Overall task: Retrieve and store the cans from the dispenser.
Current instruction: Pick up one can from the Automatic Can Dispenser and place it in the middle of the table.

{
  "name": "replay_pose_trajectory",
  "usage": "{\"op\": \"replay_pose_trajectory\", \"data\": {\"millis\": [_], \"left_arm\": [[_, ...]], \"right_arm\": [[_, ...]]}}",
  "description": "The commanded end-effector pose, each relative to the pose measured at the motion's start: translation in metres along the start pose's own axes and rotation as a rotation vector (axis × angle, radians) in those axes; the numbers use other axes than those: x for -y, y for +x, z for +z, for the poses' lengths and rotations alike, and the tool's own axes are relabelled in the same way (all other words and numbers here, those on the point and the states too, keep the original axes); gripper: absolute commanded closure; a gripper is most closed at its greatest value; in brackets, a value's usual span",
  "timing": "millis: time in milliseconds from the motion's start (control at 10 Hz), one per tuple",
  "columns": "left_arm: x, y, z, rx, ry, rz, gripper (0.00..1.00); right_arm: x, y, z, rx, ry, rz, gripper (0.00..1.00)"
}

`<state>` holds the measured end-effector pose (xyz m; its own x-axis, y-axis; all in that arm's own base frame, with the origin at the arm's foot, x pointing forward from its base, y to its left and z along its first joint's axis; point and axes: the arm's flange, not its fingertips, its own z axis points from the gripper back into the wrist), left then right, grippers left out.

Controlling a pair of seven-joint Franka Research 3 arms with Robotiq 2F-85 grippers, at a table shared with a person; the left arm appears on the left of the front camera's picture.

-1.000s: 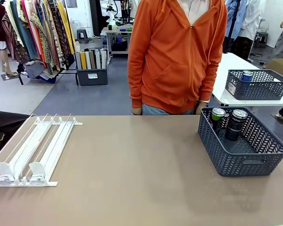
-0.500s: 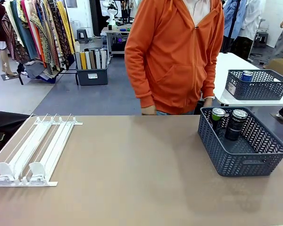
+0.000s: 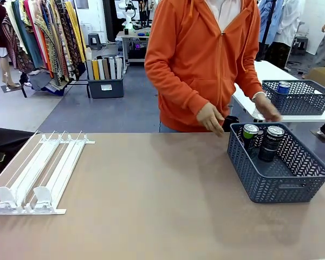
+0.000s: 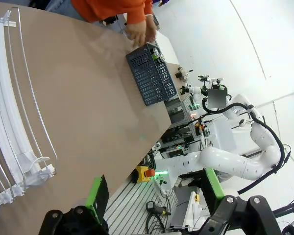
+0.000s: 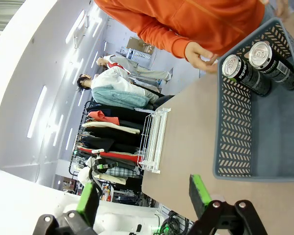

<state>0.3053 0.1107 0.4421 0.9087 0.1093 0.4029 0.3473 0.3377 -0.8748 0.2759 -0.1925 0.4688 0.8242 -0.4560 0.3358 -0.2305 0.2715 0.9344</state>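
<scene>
The dispenser lies flat on the tan table, well to the left of the dark lattice basket, its lanes bare and its small upright stops at the near end; two dark cans stand inside the basket at its far left corner, side by side and leaning a little, silver tops up; a blue can sits in a second basket on a white table beyond the first basket. A person in an orange hoodie stands at the far edge of the table, just behind the basket, one hand at its far rim, the other just to its left; whether they touch it I cannot tell. The left gripper has its green-padded fingers spread wide with nothing between them, hanging off the table's end beside the dispenser; the right gripper likewise stands wide and empty, on the near side of the basket.
</scene>
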Motion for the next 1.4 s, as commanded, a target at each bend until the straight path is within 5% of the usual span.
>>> {"op": "replay_pose_trajectory", "data": {"millis": [0, 1300], "left_arm": [[0.0021, -0.0001, -0.0014, 0.013, -0.015, 0.003, 0.00], [0.0021, -0.0001, -0.0014, 0.013, -0.015, 0.003, 0.00]], "right_arm": [[-0.0044, 0.0032, -0.0022, 0.019, 0.025, -0.002, 0.00], [-0.0044, 0.0032, -0.0022, 0.019, 0.025, -0.002, 0.00]]}}
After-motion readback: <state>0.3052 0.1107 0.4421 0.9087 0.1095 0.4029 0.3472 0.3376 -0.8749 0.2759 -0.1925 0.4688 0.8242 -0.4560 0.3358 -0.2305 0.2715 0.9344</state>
